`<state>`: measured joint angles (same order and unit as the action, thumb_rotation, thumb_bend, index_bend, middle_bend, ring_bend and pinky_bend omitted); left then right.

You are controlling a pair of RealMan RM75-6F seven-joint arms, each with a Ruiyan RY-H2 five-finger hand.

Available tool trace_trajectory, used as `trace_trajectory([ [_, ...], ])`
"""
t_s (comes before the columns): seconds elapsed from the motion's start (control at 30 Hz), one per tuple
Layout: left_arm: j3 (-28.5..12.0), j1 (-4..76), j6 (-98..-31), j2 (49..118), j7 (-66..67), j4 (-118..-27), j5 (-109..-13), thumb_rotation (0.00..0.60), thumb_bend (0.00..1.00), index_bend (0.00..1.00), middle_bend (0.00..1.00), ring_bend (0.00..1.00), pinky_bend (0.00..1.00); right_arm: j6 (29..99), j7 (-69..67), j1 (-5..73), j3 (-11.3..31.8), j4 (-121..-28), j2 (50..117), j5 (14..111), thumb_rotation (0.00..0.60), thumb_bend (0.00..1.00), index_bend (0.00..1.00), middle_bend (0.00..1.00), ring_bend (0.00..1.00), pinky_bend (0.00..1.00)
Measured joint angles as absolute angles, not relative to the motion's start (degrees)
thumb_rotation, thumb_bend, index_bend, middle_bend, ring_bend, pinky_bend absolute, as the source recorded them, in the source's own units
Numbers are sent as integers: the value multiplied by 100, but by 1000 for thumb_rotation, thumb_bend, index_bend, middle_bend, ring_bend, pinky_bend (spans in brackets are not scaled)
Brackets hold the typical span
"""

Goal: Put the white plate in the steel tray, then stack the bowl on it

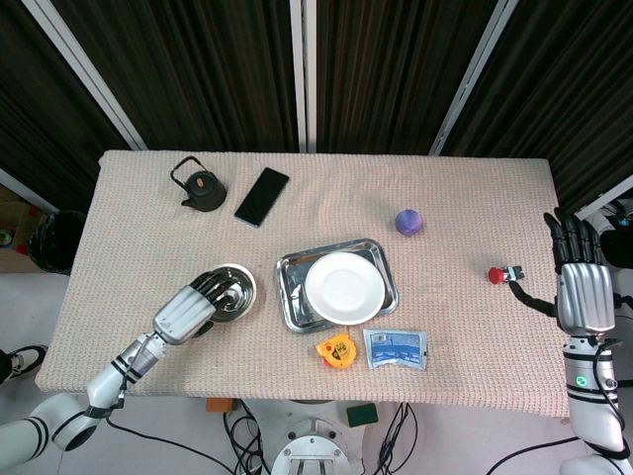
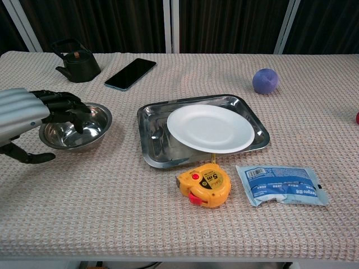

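Note:
The white plate (image 1: 343, 288) lies in the steel tray (image 1: 289, 297), right of centre in it; the chest view shows the plate (image 2: 210, 128) leaning on the tray's (image 2: 154, 134) front rim. The steel bowl (image 1: 235, 295) stands upright on the cloth left of the tray. My left hand (image 1: 188, 312) reaches in from the lower left. Its fingers (image 2: 64, 103) curl over the bowl's (image 2: 84, 131) left rim, while the thumb lies apart on the cloth outside the bowl. My right hand (image 1: 582, 289) hangs at the table's right edge, fingers spread, holding nothing.
At the back left are a black teapot (image 1: 201, 186) and a phone (image 1: 262, 196). A purple ball (image 1: 409, 222) lies behind the tray. A yellow tape measure (image 1: 335, 350) and a packet (image 1: 396, 347) sit in front of it. A small red object (image 1: 499, 273) lies near my right hand.

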<state>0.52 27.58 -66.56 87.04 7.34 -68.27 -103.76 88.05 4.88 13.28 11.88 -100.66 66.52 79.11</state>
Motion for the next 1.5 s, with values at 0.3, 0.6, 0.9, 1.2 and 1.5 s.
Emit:
trace_trajectory([
  [0.3, 68, 3057, -6246, 8943, 1130, -6715, -10107, 600, 343, 555, 151, 67, 193, 8821, 406, 1268, 1235, -9984, 6675, 7887, 600, 189, 0, 0, 0, 0],
  [0.6, 88, 3034, -6568, 8945, 1318, -6754, -10034, 600, 516, 764, 184, 68, 193, 8790, 324, 1264, 1266, -9904, 6730, 7918, 600, 190, 0, 0, 0, 0],
  [0.9, 68, 3129, -6716, 8791, 1411, -7054, -10044, 600, 531, 780, 186, 68, 193, 8784, 258, 1214, 1276, -9847, 6744, 7891, 600, 191, 0, 0, 0, 0],
  [1.2, -321, 3792, -6555, 8636, 1415, -7786, -10154, 600, 531, 781, 197, 78, 192, 8907, 180, 1092, 1331, -9826, 6705, 7806, 600, 191, 0, 0, 0, 0],
  [1.5, -783, 4825, -5675, 9248, 1144, -7716, -10010, 600, 533, 781, 198, 78, 192, 9001, 83, 988, 1455, -9828, 6647, 7656, 600, 194, 0, 0, 0, 0],
])
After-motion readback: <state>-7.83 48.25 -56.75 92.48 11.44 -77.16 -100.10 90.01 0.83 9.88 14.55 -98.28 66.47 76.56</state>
